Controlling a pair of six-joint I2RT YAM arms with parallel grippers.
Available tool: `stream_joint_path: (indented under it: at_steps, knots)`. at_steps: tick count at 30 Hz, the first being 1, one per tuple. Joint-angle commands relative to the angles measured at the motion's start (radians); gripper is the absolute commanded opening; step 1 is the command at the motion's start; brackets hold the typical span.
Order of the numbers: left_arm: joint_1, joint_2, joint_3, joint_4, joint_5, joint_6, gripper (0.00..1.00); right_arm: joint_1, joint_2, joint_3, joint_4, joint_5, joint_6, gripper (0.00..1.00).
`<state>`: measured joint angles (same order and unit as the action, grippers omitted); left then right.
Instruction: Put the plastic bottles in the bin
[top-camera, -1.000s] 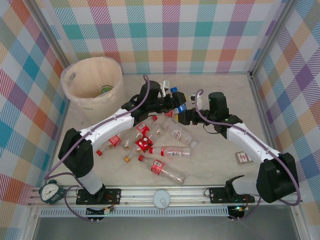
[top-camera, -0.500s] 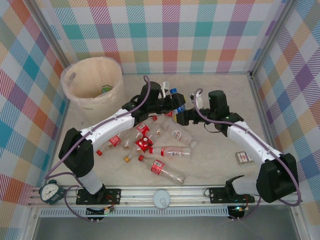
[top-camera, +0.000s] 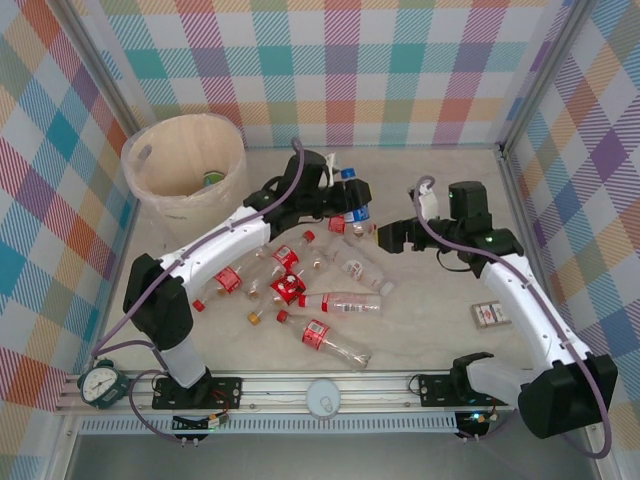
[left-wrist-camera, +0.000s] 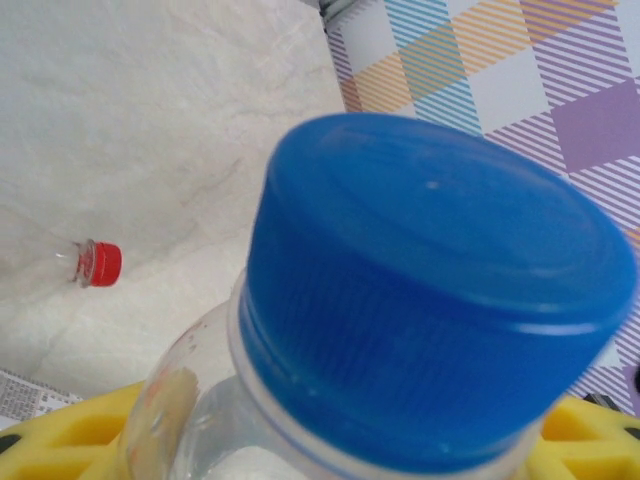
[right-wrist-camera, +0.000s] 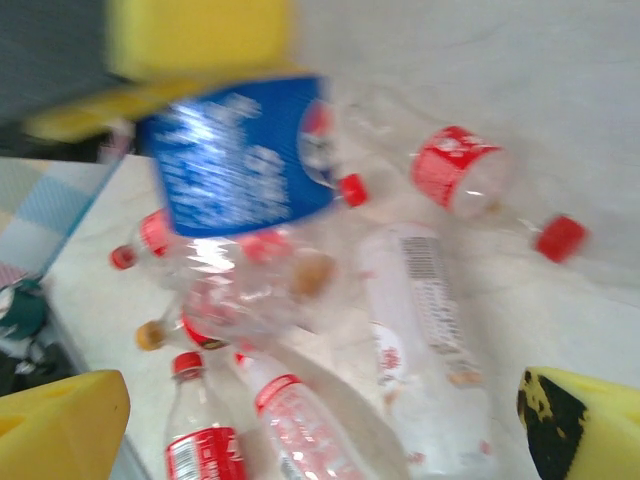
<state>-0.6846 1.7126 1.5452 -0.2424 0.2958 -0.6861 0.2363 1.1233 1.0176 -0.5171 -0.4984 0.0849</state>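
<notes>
My left gripper (top-camera: 347, 201) is shut on the blue-labelled plastic bottle (top-camera: 356, 205), held above the table's middle. Its blue cap (left-wrist-camera: 430, 290) looms close in the left wrist view between yellow pads (left-wrist-camera: 60, 445). My right gripper (top-camera: 387, 238) stands open just right of that bottle, apart from it, with nothing between its yellow fingers (right-wrist-camera: 55, 425). The blue label (right-wrist-camera: 240, 165) also shows in the right wrist view. Several red-labelled plastic bottles (top-camera: 325, 340) lie scattered on the table below the grippers. The cream bin (top-camera: 150, 195) stands at the back left.
A small flat red-and-white box (top-camera: 487, 315) lies at the right near the right arm. Something green (top-camera: 212, 179) lies inside the bin. Checked walls close in the table at the back and sides. A round dial (top-camera: 100, 383) sits on the front rail.
My right gripper has opened, let go of the blue-labelled bottle and drawn back to the right. The left gripper keeps hold of the bottle and has shifted slightly.
</notes>
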Motion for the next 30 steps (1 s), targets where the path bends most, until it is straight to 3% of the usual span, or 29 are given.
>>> stream_joint_path:
  at_steps: [1, 9, 14, 20, 30]
  knots:
    - [0.037, -0.012, 0.124, -0.15, -0.036, 0.122, 0.37, -0.015, 0.0, -0.001, -0.052, 0.145, 0.039, 0.99]
    - [0.214, -0.108, 0.269, -0.288, -0.05, 0.222, 0.25, -0.016, 0.108, 0.013, -0.023, 0.205, 0.12, 0.99]
    - [0.373, -0.242, 0.18, -0.172, -0.022, 0.156, 0.14, -0.015, 0.165, 0.039, -0.039, 0.22, 0.137, 0.99]
    - [0.545, -0.368, 0.11, -0.116, -0.006, 0.151, 0.08, -0.015, 0.208, 0.052, -0.038, 0.209, 0.142, 0.99]
    - [0.735, -0.262, 0.277, -0.495, -0.163, 0.392, 0.0, -0.015, 0.202, 0.03, -0.057, 0.214, 0.145, 0.99]
